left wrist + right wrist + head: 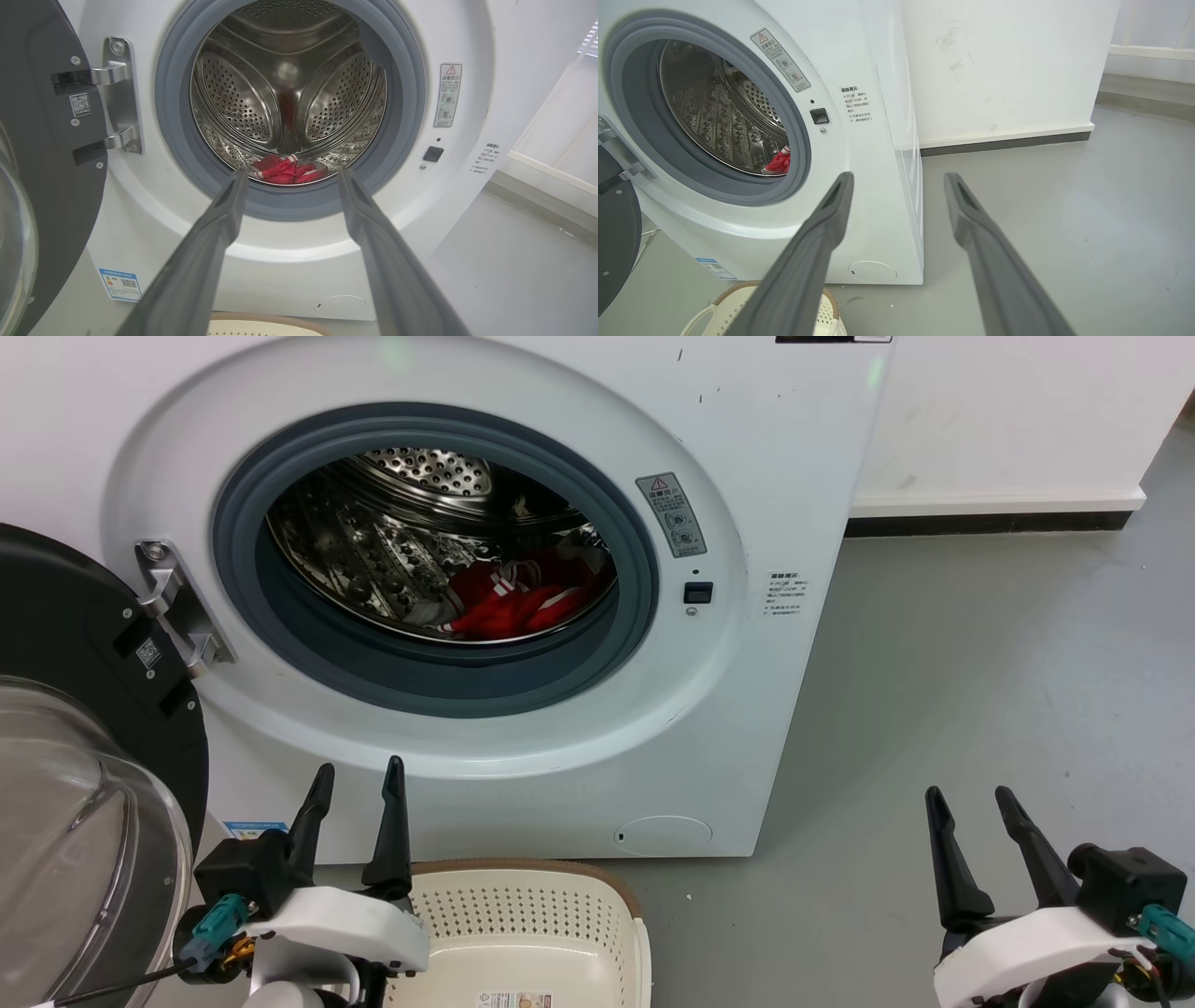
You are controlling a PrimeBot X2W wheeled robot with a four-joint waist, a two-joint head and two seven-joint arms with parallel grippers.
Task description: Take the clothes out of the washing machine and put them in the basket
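Clothes (515, 605) of bright red fabric with white stripe trim lie bunched on the bottom of the perforated steel drum (373, 555) inside the large white front-loading washing machine (794, 476). In the head view they sit toward the drum's right side, just behind the round grey rubber gasket (439, 683) of the porthole. The machine's dark-rimmed glass door (65, 709) is swung wide open to the left of the porthole, hanging from a bright metal hinge (177, 607). A small grey warning sticker (670, 513) is stuck on the white ring to the right of the porthole, with a small black latch socket (697, 592) just below it. The cream-white plastic basket (560, 907), with perforated sides and a brown rim, stands on the smooth grey floor (980, 691) directly in front of the washing machine, below the porthole and near the front panel; a paper label shows on its bottom. The left gripper (359, 767) hovers before the machine's lower front, under the porthole's left half and by the basket's left edge. Its two long dark fingers are spread apart with nothing between them, and the left wrist view looks between them at the clothes in the drum. The right gripper (968, 793) hangs over the floor well to the right of the washing machine, past its front right corner, its fingers likewise parted and holding nothing. A white wall (1008, 411) with a dark skirting strip runs behind, to the machine's right.
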